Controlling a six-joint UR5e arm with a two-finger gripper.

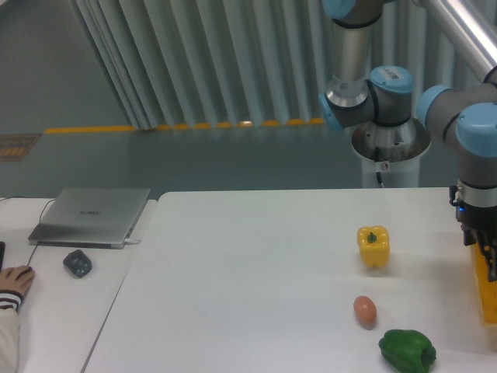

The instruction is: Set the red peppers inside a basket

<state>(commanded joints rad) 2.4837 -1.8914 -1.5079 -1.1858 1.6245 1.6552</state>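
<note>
Yellow-orange basket at the counter's right edge, mostly cut off, long axis not discernible, gripper directly above it, fingers' spread cannot be told, red pepper not visible, yellow bell pepper, small reddish-orange item, green bell pepper left of basket, only the yellow one stem up.

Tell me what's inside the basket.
Only a sliver of the basket shows at the right edge, with the gripper reaching down over it. Its inside is out of frame; no red pepper is visible anywhere.
</note>
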